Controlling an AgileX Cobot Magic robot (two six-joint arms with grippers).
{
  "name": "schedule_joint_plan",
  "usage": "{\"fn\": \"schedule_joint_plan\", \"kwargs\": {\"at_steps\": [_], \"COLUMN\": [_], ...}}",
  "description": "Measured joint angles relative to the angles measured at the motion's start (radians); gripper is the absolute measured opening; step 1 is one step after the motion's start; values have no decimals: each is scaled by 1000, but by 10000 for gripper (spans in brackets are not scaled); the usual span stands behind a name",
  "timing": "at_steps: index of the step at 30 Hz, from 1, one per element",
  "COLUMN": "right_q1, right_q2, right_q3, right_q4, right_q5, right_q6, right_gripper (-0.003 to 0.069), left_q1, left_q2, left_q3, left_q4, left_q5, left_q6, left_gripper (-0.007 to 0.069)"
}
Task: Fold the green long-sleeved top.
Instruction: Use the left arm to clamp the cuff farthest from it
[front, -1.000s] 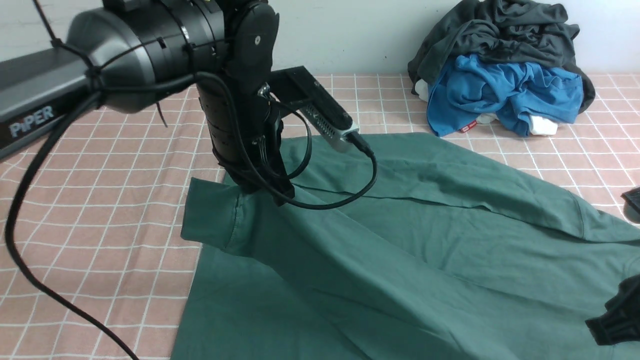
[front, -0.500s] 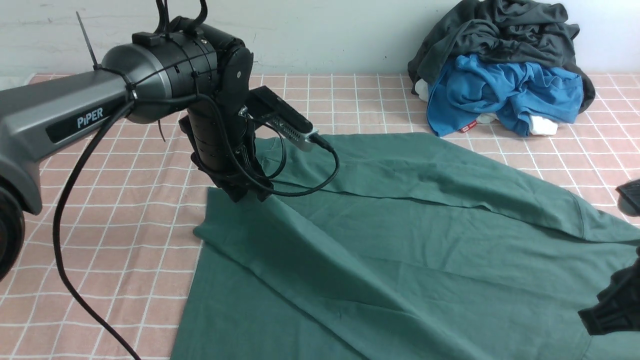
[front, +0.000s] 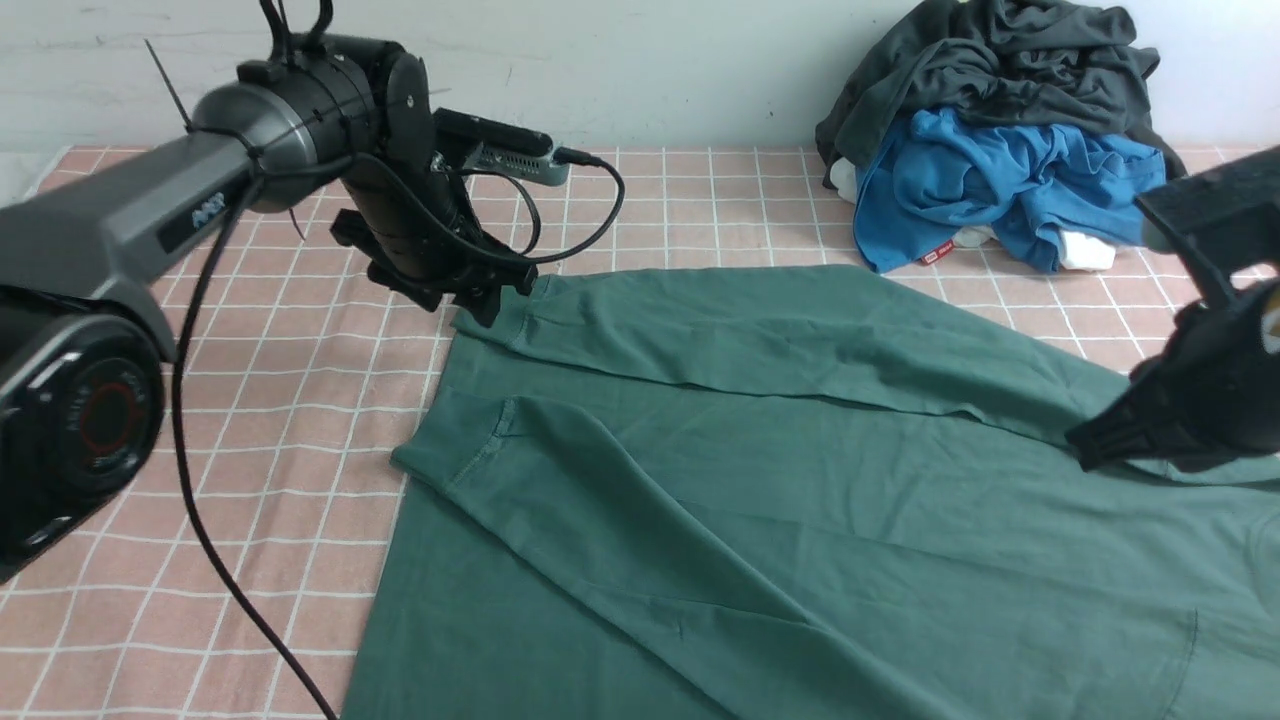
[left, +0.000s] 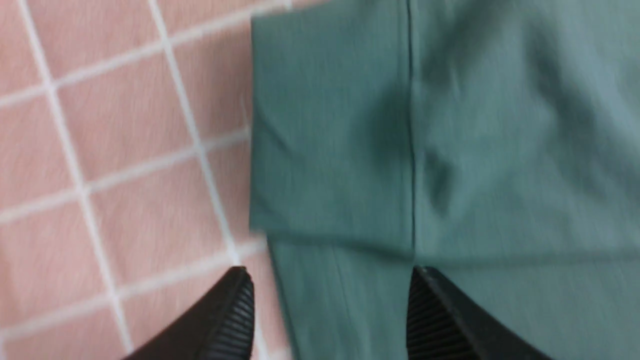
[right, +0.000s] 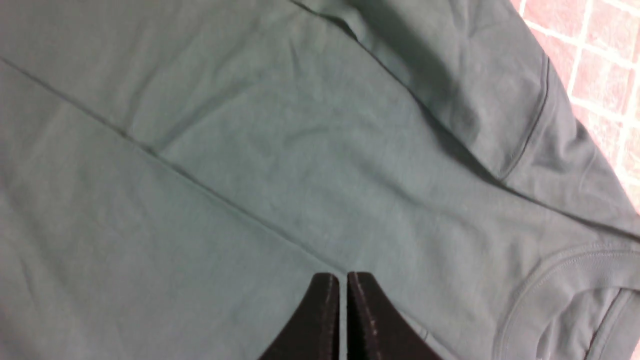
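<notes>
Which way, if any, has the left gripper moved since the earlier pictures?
Yes: the left gripper moved back toward the wall, across the checked cloth grid lines.

The top (front: 800, 480) is plain dark green; the counter (front: 250, 400) pink with a white grid; blue cloth (front: 1000, 190), charcoal cloth (front: 1000, 60).

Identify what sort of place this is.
Probably a test station for folding clothes: a pink checked cloth covers the surface, a green long-sleeved top lies spread on it, and a garment heap sits by the wall.
</notes>
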Motion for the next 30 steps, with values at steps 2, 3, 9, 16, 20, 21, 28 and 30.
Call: {"fn": "schedule_joint_plan", "kwargs": {"at_steps": [2, 3, 9, 16, 20, 21, 28, 30], "right_q1": [0, 0, 0, 0, 0, 0, 0, 0], "right_q2": [21, 38, 79, 92, 92, 92, 92, 92], "right_q3": [-8, -10, -13, -14, -14, -14, -14, -14], "right_q4": [0, 0, 0, 0, 0, 0, 0, 0], "right_q5": [0, 1, 8, 3, 1, 1, 1, 1], "right_q6": [-8, -13, -21, -21, -21, -21, -21, -21], "right_gripper": [21, 21, 21, 21, 21, 21, 21, 21], "left_q1": [4, 8, 32, 41, 41, 41, 41, 41], "left_q2": [37, 70, 148, 166, 165, 165, 136, 124], "left_q3": [-40, -74, -146, -154, -161, -161, -162, -162], "left_q4": [-1, -5, -7, -51, -94, -95, -112, -112], "left_q5": [-16, -31, -57, -54, -44, -45, -23, -18], "left_q6": [0, -5, -70, -63, -25, -21, 18, 18], "left_gripper": [388, 388, 388, 316, 178, 171, 27, 27]}}
